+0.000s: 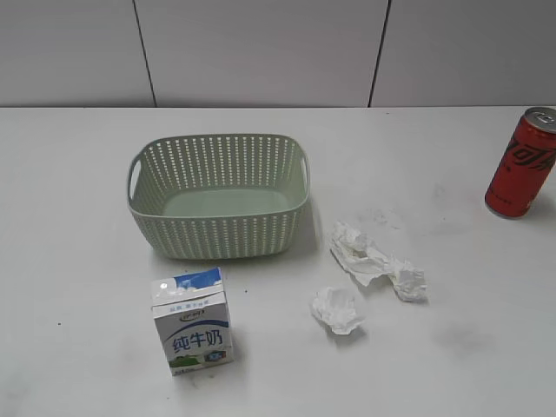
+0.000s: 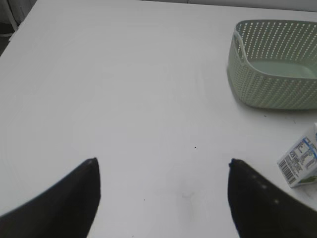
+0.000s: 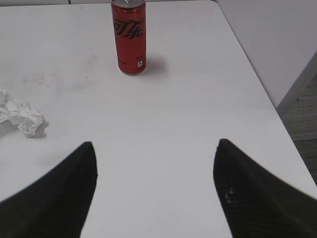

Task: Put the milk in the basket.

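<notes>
The milk (image 1: 192,322) is a small white carton with a blue top and blue characters; it stands upright on the white table near the front left. The pale green lattice basket (image 1: 219,229) sits just behind it and holds nothing. In the left wrist view the basket (image 2: 270,91) is at the upper right and the milk (image 2: 300,164) shows at the right edge. My left gripper (image 2: 162,161) is open and empty over bare table, left of the milk. My right gripper (image 3: 154,143) is open and empty. Neither gripper shows in the exterior view.
A red soda can (image 1: 519,163) stands at the far right, also in the right wrist view (image 3: 129,37). Crumpled white paper (image 1: 379,261) and a smaller wad (image 1: 338,309) lie right of the basket. The table's right edge (image 3: 267,96) shows in the right wrist view.
</notes>
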You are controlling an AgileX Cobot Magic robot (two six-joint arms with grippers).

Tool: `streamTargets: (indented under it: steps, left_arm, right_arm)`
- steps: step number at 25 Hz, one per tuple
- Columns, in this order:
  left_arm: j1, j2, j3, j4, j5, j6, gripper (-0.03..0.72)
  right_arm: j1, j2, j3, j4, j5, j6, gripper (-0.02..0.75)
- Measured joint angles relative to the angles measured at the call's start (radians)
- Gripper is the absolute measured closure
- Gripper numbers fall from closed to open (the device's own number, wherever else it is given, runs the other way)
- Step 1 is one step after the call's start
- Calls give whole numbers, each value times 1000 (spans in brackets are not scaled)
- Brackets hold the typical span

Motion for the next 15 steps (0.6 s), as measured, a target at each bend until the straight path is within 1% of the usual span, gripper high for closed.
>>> streamTargets:
  steps: [15]
  left_arm:
    - [0,0,0,0,0,-1,99]
  right_arm:
    - [0,0,0,0,0,0,154]
